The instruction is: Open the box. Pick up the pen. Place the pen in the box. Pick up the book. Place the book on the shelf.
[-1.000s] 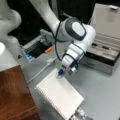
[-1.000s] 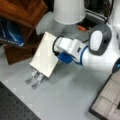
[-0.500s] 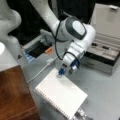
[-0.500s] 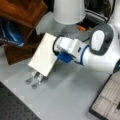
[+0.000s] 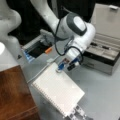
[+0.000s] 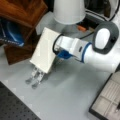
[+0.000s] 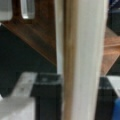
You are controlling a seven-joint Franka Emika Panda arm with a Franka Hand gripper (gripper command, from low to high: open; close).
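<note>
The white book point(image 5: 58, 89) is held tilted by the gripper, being lifted off a metal stand point(image 5: 78, 113) near the bottom middle of a front view. Its long side runs from the upper left down to the lower right, and its wire spine lies along the lower left edge. In a front view the book point(image 6: 45, 50) leans up and to the right, with the stand's feet point(image 6: 35, 78) poking out under its low end. In the wrist view the book's edge point(image 7: 82, 60) fills the middle as a tall pale strip.

The gripper point(image 5: 60, 68) is at the book's top edge, and its fingers look clamped on that edge. In a front view the gripper point(image 6: 59, 55) meets the book's right side.

The box point(image 5: 106, 51) is open at the upper right, lid standing up. A dark thin thing, maybe the pen point(image 5: 100, 46), lies inside it.

The brown shelf point(image 5: 13, 95) is at the lower left, just beside the book. In a front view the shelf point(image 6: 21, 11) is at the upper left. Bare grey table point(image 5: 105, 92) lies open to the right of the book.

No words can be read.
</note>
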